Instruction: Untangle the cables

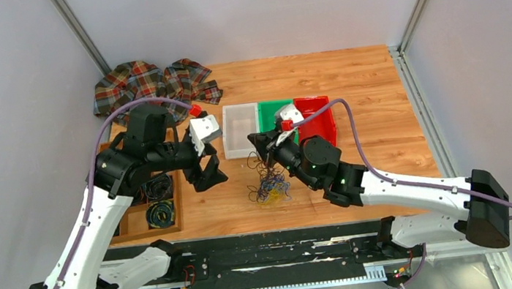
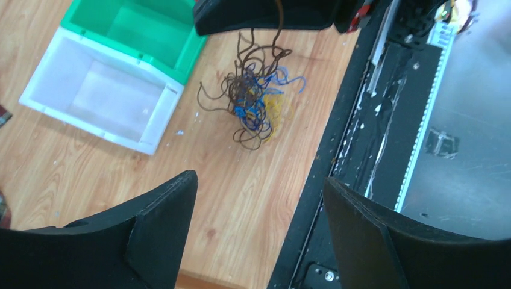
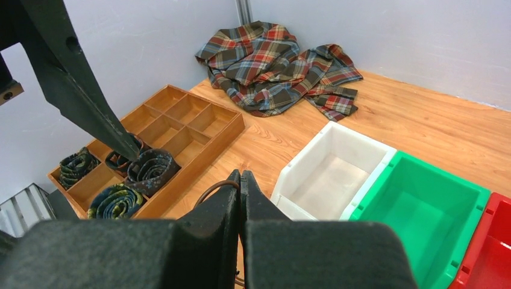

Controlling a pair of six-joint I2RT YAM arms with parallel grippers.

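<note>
Thin, curly cables (image 2: pixel 250 99) hang pinched in the right tool (image 3: pixel 241 179); left tool (image 2: pixel 259 178) gapes.

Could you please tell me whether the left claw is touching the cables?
Apart: the left wrist view shows a clear gap between the open left claw and the cables.

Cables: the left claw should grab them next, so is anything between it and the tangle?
Nothing visible does. Only bare table lies between the open left claw and the cables. The right claw, shut on them, holds the bunch from above, not on the left claw's side.
</note>
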